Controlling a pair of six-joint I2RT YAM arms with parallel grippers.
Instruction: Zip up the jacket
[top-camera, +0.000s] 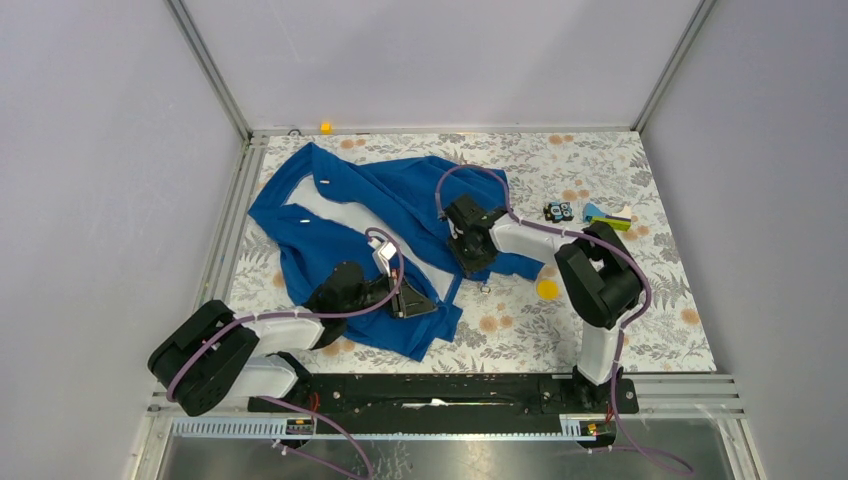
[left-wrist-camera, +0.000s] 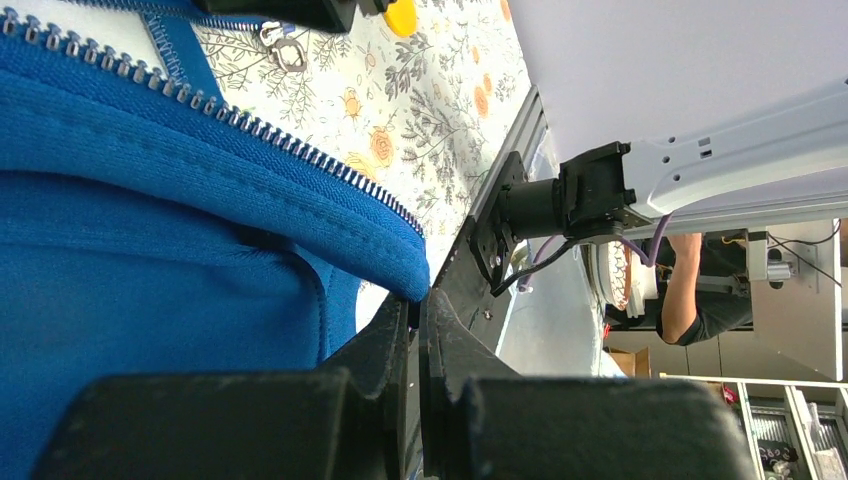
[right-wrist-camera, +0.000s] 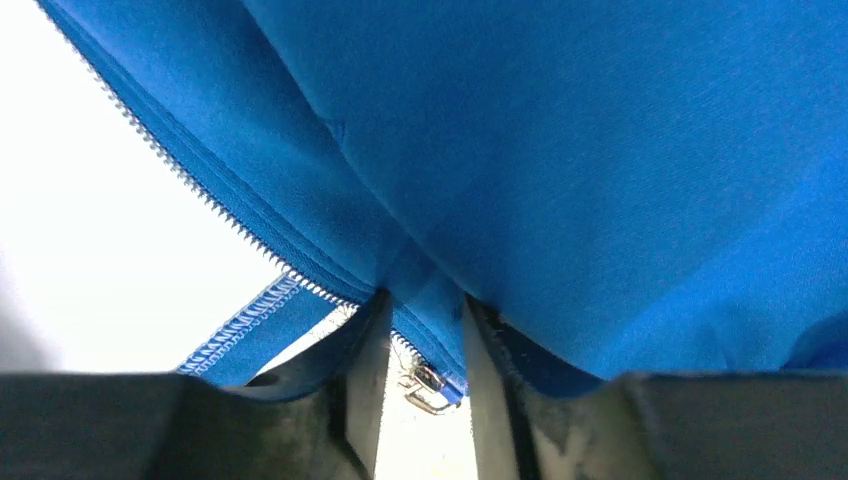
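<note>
**Both my grippers on the jacket's open front**

The jacket (top-camera: 400, 195) lies spread on the flowered table (top-camera: 600, 320). It fills the part from the 11 o'clock corner down toward the middle. Its white lining (top-camera: 335, 205) shows at the collar end, toward 10 o'clock. The front is open.

My left gripper (top-camera: 412, 300) sits at the jacket's 6 o'clock hem. In its wrist view the jaws are closed tight, with barely a slit between them. The rolled corner of the hem meets the fingertips (left-wrist-camera: 395, 335), so as far as I can see it pinches the cloth there. A row of zipper teeth (left-wrist-camera: 250, 125) runs away from that corner toward 10 o'clock in that view.

My right gripper (top-camera: 470, 262) is at the jacket's 4 o'clock edge, near the left one. Its jaws stand partly apart and straddle the blue zipper edge. A small silvery pull (right-wrist-camera: 425, 385) hangs in the gap between the fingers, with light showing around it. I see nothing clamped.

A yellow ball (top-camera: 547, 289) rests on the table at 4 o'clock from the right gripper, apart from the jacket.
</note>
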